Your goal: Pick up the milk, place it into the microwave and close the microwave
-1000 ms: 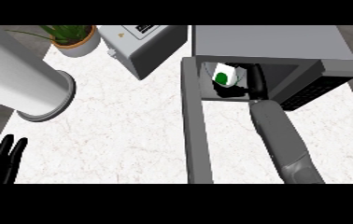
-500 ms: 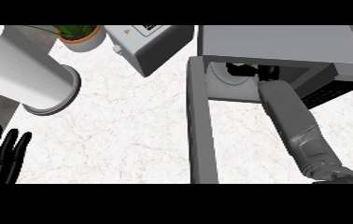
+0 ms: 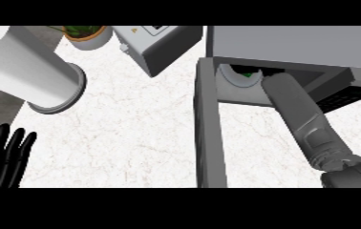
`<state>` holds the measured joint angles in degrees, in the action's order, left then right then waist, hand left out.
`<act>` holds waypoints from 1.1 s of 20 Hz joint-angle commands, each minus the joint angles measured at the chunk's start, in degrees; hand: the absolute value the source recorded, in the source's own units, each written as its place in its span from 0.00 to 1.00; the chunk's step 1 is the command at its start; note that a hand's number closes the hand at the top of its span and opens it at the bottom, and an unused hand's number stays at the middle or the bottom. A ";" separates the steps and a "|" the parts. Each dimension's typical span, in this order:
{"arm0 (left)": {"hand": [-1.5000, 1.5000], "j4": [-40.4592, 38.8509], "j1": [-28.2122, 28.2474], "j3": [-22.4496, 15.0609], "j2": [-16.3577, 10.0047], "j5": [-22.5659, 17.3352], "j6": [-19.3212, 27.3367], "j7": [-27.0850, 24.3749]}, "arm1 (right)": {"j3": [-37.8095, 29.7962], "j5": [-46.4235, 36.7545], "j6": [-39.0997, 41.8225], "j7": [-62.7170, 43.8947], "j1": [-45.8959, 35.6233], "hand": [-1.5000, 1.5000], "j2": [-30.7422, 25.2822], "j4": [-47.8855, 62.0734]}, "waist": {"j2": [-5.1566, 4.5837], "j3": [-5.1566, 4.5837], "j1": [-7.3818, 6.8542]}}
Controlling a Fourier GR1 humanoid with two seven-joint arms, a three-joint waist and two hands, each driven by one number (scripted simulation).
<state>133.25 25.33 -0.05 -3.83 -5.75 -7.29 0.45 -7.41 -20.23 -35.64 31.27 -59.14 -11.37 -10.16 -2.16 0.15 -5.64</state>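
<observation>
1. Slanting up from the lower right corner, the right forearm (image 3: 307, 123) runs up and a little to the left. Its far end lies inside the open mouth of the microwave (image 3: 282, 44).
2. The right hand is hidden past the cavity's upper edge, under the microwave's grey top. I cannot tell whether it is spread, pressed together or pinching anything.
3. The milk (image 3: 238, 75) is inside the cavity, at its left side, just beside the forearm's end. Only a patch of green shows below the top's edge. I cannot tell whether the hand touches it.
4. The door (image 3: 210, 128) stands open. It shows edge-on as a long grey strip running from the cavity's left corner down to the lower edge. It lies left of the forearm and apart from it.
5. The left hand (image 3: 14, 156) rests at the lower left edge, well apart from the microwave. It is spread and upright, fingers straight, and holds nothing.
6. On the pale counter (image 3: 134, 128) a white cylinder (image 3: 35, 70) lies tilted at the left. A plant pot (image 3: 88, 36) stands at the top edge. A white appliance (image 3: 158, 49) sits askew between the pot and the microwave, near the door's upper end.
</observation>
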 commanded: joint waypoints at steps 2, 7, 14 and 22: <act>0.00 0.98 -2.06 0.07 -0.93 0.98 0.18 1.69 | 1.89 -2.50 0.85 -0.78 -2.73 0.00 1.06 3.58 | -0.42 0.06 -0.53; 0.00 0.77 1.19 -1.10 -0.63 1.31 -1.11 0.68 | 0.21 -1.01 1.40 0.01 -2.38 0.00 2.78 4.11 | -0.22 0.06 -0.86; 0.00 -1.52 1.23 -4.45 1.55 6.13 -0.28 -2.92 | -1.84 0.43 0.79 -1.21 -4.58 0.00 0.81 3.89 | 0.08 0.01 0.21; 0.00 -0.58 1.18 -3.97 1.26 5.47 -0.44 -1.40 | -3.97 1.83 -1.21 2.32 -2.82 0.00 -1.14 2.84 | 0.03 0.03 0.61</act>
<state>133.47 26.33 -2.84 -3.09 -1.39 -7.70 -0.31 -10.14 -19.31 -36.51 32.25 -62.23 -10.33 -6.64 -2.21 0.23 -5.23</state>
